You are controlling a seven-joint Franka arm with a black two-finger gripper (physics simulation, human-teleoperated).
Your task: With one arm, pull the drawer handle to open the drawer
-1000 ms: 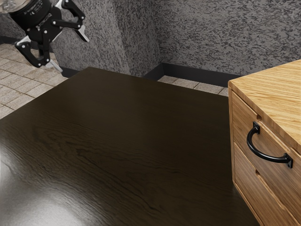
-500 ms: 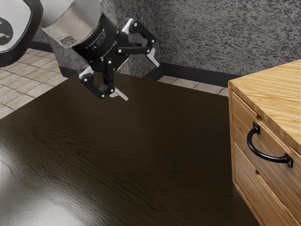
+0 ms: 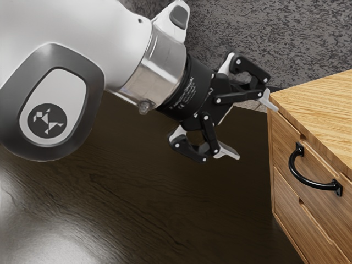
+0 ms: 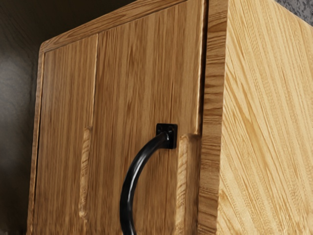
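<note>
Swept rightward over the dark wooden table point(image 3: 137, 192), the black 2-finger gripper point(image 3: 251, 129), fingers apart and empty, hangs near the shut light-wood drawer point(image 3: 316, 162) at the exterior view's right, its curved black handle point(image 3: 308, 179) point(image 4: 134, 181) ungrasped; gripping and pulling remain.

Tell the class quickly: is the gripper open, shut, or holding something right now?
Gripper: open, holding nothing, apart from the drawer handle.

The upper drawer point(image 3: 322, 165) point(image 4: 146, 83) is of light grained wood and is shut, at the exterior view's right. On its front sits a black handle point(image 3: 297, 176) point(image 4: 139, 171), curved like a bow, with square end mounts.
</note>
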